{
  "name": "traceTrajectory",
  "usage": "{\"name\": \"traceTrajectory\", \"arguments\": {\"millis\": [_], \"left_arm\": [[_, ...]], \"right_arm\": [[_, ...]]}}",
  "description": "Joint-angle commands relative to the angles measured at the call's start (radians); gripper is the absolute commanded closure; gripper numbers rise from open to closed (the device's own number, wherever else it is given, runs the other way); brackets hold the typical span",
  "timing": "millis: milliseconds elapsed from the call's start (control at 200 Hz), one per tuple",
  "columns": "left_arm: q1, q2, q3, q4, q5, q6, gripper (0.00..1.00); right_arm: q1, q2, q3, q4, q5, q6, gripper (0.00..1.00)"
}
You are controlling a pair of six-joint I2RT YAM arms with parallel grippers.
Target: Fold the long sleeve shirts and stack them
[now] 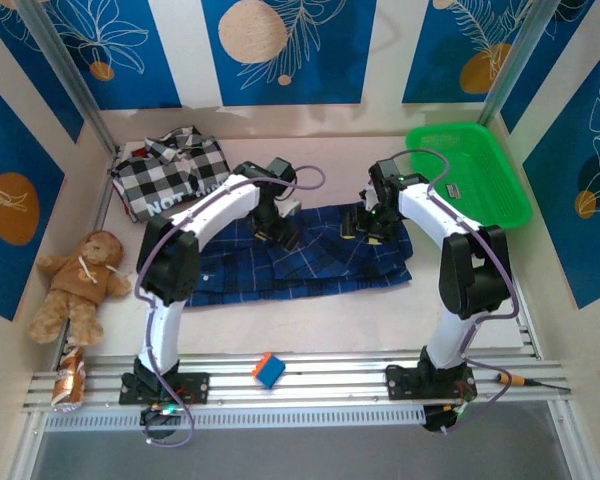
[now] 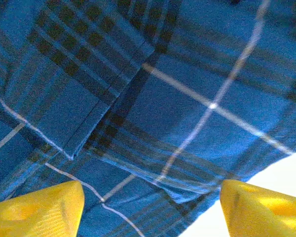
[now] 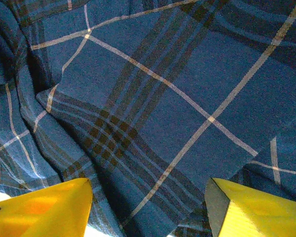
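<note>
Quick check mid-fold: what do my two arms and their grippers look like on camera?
Both the left arm and right arm have white links, black joints and black bases, with a thin purple cable looping alongside each. The left gripper and right gripper have black bodies and bright yellow, wedge-shaped fingers.

Dark blue plaid shirt (image 1: pixel 310 255)

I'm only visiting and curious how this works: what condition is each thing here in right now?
Dark blue plaid shirt: spread out flat, partly folded over.
Checked shirt: bunched up in the far left corner.
Green basket: upright, looks empty.
Teddy bear: slumped at the left side.
Left gripper: open, over the plaid shirt.
Right gripper: open, over the plaid shirt.
</note>
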Motion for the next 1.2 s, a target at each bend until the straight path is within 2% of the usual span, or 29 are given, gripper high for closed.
{"name": "traceTrajectory", "arguments": {"millis": [0,195,350,495,655,790,1005,1196], "left_arm": [[-0.007,0.038,0.071,-0.025,-0.137,0.102,0.31],[-0.009,0.098,0.093,0.030,-0.211,0.127,0.32],[-0.010,0.122,0.086,0.063,-0.152,0.150,0.33],[-0.009,0.140,0.092,0.065,-0.144,0.159,0.33],[-0.009,0.168,0.112,0.097,-0.243,0.145,0.36],[-0.009,0.184,0.127,0.136,-0.298,0.131,0.48],[-0.006,0.179,0.136,0.140,-0.345,0.133,0.82],[0.027,0.108,0.147,0.116,-0.280,0.079,0.95]], "right_arm": [[-0.003,-0.045,0.018,-0.038,0.001,0.011,0.36],[0.014,-0.048,0.018,-0.039,-0.001,0.026,0.36],[0.020,-0.046,0.015,-0.040,0.001,0.037,0.36],[0.020,-0.045,0.015,-0.037,-0.001,0.044,0.36],[0.019,-0.039,0.021,-0.034,-0.009,0.050,0.37],[0.022,-0.036,0.030,-0.034,-0.015,0.053,0.37],[0.027,-0.042,0.036,-0.033,-0.013,0.060,0.37],[0.041,-0.042,0.047,-0.031,-0.005,0.058,0.37]]}}
